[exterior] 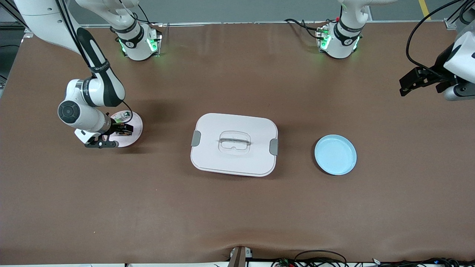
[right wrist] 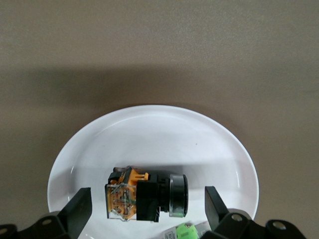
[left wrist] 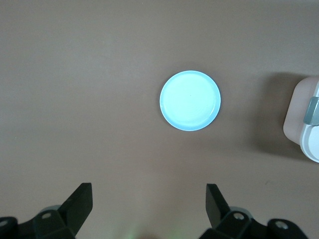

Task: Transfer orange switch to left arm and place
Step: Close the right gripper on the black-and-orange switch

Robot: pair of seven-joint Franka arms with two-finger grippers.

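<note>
Brown tabletop (exterior: 237, 207): orange switch (right wrist: 144, 194), black body with orange end and clear cap, lies on its side on pink plate (exterior: 135, 128), frame mid-left. Right gripper (right wrist: 144, 211) low over it, jaws apart. Box (exterior: 234, 144) centre. Left gripper (left wrist: 147, 206) upper right, jaws apart.

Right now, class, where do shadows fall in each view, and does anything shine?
Front view: the box casts a soft shadow toward the left arm's end; green lights glow at both bases. Left wrist view: a dark shadow lies beside the box. Right wrist view: a shadow band crosses the tabletop above the pink plate.
</note>
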